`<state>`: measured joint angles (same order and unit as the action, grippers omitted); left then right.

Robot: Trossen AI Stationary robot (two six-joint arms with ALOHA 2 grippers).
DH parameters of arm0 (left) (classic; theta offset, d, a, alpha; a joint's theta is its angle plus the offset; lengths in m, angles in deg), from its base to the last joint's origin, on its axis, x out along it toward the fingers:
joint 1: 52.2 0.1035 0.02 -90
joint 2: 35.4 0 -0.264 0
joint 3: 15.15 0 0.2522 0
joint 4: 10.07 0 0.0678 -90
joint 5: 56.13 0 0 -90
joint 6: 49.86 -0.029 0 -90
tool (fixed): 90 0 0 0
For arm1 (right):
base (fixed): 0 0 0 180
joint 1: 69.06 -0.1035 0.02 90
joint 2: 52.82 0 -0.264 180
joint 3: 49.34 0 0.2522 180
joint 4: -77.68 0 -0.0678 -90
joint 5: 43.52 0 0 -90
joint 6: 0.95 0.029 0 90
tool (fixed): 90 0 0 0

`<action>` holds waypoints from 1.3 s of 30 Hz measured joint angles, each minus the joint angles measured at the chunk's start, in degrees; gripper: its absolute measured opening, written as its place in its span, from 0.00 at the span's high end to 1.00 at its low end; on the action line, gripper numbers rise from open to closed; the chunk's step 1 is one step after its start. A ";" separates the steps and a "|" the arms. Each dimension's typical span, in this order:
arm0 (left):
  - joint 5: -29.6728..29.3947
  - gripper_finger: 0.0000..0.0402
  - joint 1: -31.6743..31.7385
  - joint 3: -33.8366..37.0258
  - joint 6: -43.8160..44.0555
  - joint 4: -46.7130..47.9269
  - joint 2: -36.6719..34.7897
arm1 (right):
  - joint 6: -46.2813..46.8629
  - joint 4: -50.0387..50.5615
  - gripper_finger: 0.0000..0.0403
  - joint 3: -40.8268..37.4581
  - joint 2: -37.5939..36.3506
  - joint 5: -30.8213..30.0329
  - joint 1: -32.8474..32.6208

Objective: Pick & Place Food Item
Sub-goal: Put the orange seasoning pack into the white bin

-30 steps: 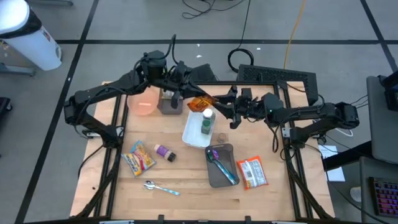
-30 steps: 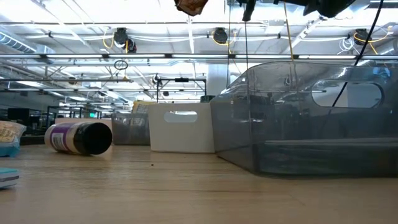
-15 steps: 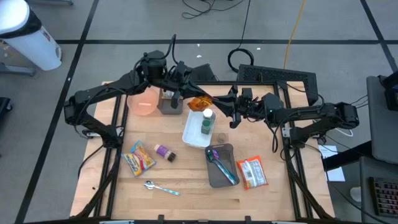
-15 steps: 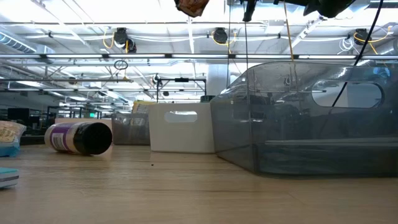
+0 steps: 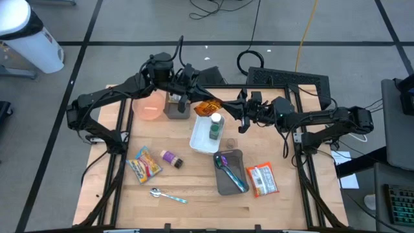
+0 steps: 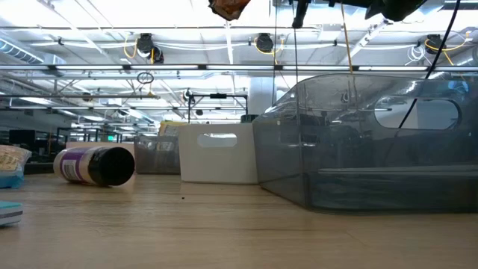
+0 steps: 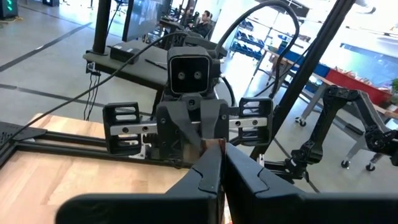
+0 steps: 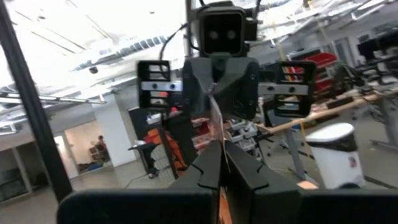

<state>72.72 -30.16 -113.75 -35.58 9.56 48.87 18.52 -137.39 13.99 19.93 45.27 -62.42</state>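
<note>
Both arms meet up in the air over the far middle of the table, and between them hangs a small orange snack bag (image 5: 207,107). The left gripper (image 5: 193,101) is pinched tight on one edge of it. The right gripper (image 5: 228,110) is pinched tight on the other edge, so the two pull on the same bag. In the low view the bag (image 6: 228,7) floats way up high, clear of everything.

The bag looks light and crinkly. It will bend and twist, and the smooth wrapper could slip out. I think the flat sealed edge is the best place to pinch, not the puffy middle, or the food inside may get crushed.

Right under the bag, toward 6 o'clock, sits a white bin (image 5: 200,138) with a green bottle (image 5: 214,130) in it. At 9 o'clock from the bag are a pink bowl (image 5: 148,105) and a grey holder (image 5: 175,108). Nearer the front are a grey tray (image 5: 231,175) with a spoon, a red packet (image 5: 262,180), a yellow packet (image 5: 145,164), a purple jar (image 5: 171,158) and a loose spoon (image 5: 167,195). The bottle stands tall, so a low drop could bump it.
</note>
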 joint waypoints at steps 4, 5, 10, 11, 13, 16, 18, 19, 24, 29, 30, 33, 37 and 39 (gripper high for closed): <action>0.07 0.94 0.02 0.00 -0.24 -0.06 0.02 | 0.43 1.75 1.00 0.00 0.00 -0.26 0.00; 0.05 0.93 0.19 0.00 -0.44 -0.08 0.02 | 0.43 2.06 1.00 0.00 0.00 -0.26 0.00; 0.40 0.86 1.22 0.00 1.15 -0.13 0.02 | 2.08 4.12 1.00 0.02 -0.32 -0.22 0.00; 0.92 0.84 1.45 0.00 1.45 -0.11 0.02 | 2.56 5.52 1.00 0.31 -0.52 -0.16 0.00; 1.40 0.78 1.78 0.00 1.57 -0.02 0.02 | 3.04 9.69 1.00 1.39 -1.18 0.01 0.00; 1.60 0.69 2.20 0.00 2.46 -0.08 0.02 | 3.44 17.84 1.00 4.52 -1.61 2.66 0.24; 1.64 0.64 2.38 0.00 2.46 -0.09 0.02 | 3.34 23.67 1.00 7.30 -1.66 4.90 0.52; 1.65 0.61 2.41 0.00 2.46 -0.09 0.02 | 2.87 26.38 1.00 8.82 -1.66 5.96 0.65; 1.77 0.52 1.82 0.00 0.83 0.54 0.02 | 0.78 38.34 1.00 15.03 -1.75 9.66 2.15; 3.57 0.50 1.12 0.00 0.69 2.68 0.02 | 1.41 42.59 1.00 17.61 -1.73 15.92 4.50; 3.88 0.50 1.02 0.00 0.53 3.73 0.02 | 1.58 43.25 1.00 18.01 -1.73 16.67 4.88; 3.68 0.50 0.47 0.00 -1.36 7.20 0.02 | 1.90 45.35 1.00 18.34 -1.73 18.28 5.75; 1.12 0.50 -0.13 -0.76 -4.67 11.08 0.04 | 1.94 46.57 1.00 18.34 -1.26 19.43 5.81; -1.63 0.50 -0.43 -2.99 -7.40 15.53 0.16 | 2.45 46.62 1.00 18.38 -0.61 19.57 5.77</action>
<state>71.09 -30.59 -116.74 -42.98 25.09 49.03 20.96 -90.78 32.37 19.33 64.83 -56.65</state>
